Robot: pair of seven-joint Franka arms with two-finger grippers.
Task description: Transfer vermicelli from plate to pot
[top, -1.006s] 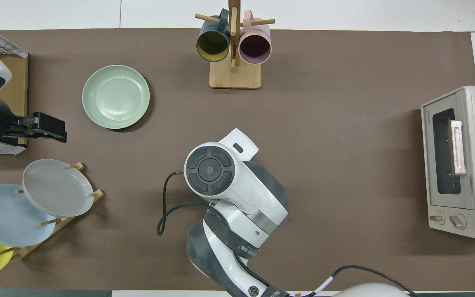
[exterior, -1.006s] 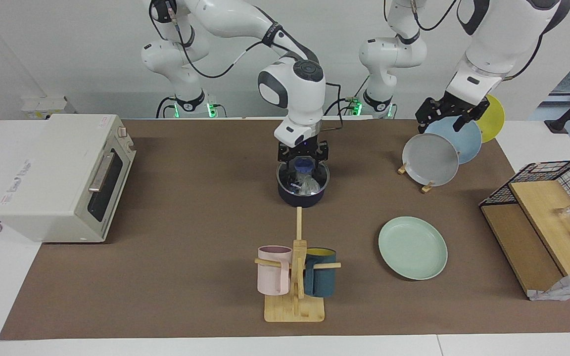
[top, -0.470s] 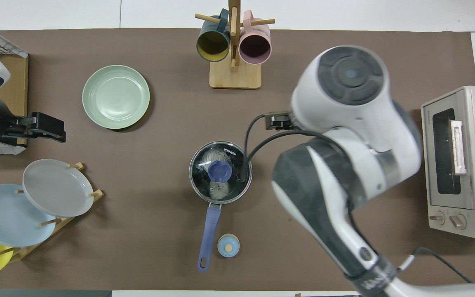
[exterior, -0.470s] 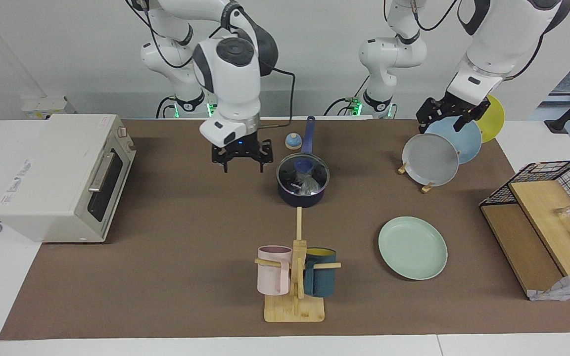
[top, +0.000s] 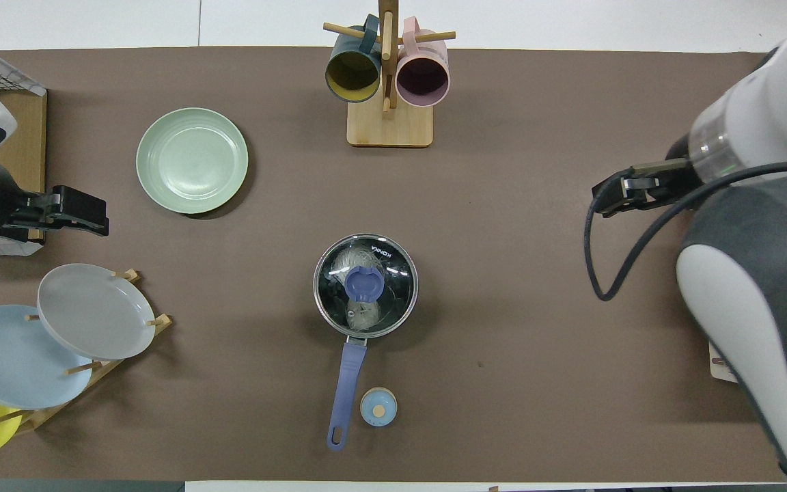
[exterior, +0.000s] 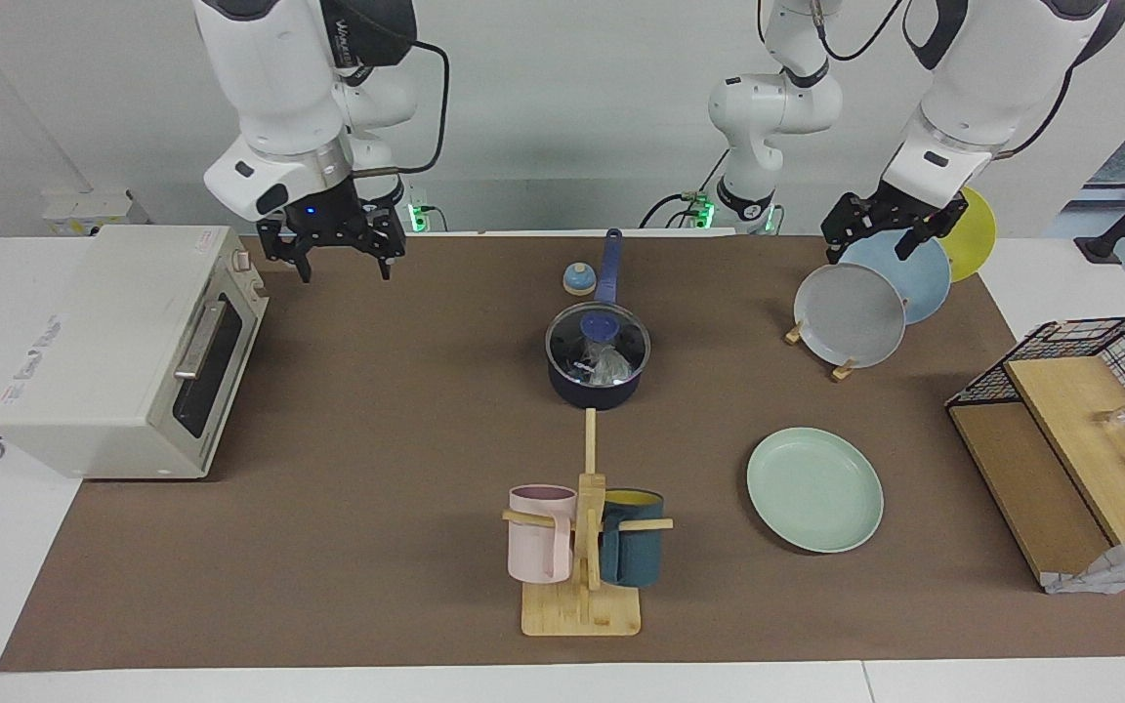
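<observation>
Nearest the robots, at six o'clock from the pot (top: 365,285), a small blue knob-topped disc (top: 378,408) sits beside the pot's handle. "KONKA" is printed on the pot's glass lid (exterior: 598,337), and the vermicelli (top: 361,312) lies inside under it. At ten o'clock in the overhead view, farther out, the plate (top: 192,160) holds nothing. A mug rack (top: 389,123) stands at twelve o'clock. The right gripper (exterior: 339,247) hangs with fingers apart by the toaster oven (exterior: 123,347); the left gripper (exterior: 877,227) waits, fingers apart, above the plate rack (exterior: 841,369).
</observation>
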